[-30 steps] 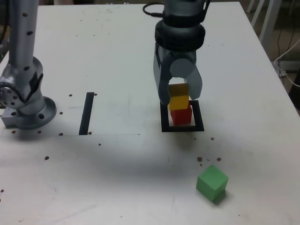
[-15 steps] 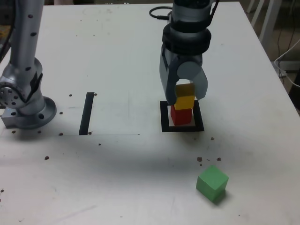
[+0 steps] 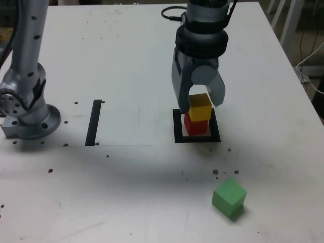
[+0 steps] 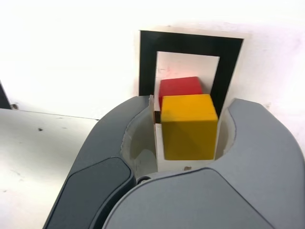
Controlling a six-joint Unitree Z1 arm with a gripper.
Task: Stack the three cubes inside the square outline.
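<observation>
With my jaws parted a little on either side of the yellow cube (image 3: 200,108), I have let go of it, as the slim gaps beside it in the wrist view show. It sits up on the red cube (image 3: 196,127), slightly askew, and the red one stands inside the square outline (image 3: 178,132), nearer the worktop's (image 3: 126,192) right edge than the black strip (image 3: 93,122) is, in the exterior view. The green cube (image 3: 229,197) waits by itself, closer to the worktop's near side.

I judge these blocks light, stiff and hard to crush; their matt faces should grip well, but a grazing fingertip could nudge the pair. My gripper (image 3: 200,105) had best rise straight clear, then take the green cube across two opposite upright faces, squared to its turned sides and centred.

The exterior view gives me the stack's height and the green cube, which the wrist view lacks. The wrist view shows what the other cannot: the gaps at my fingers, and how the yellow cube overlaps the red, though not where their faces meet.
</observation>
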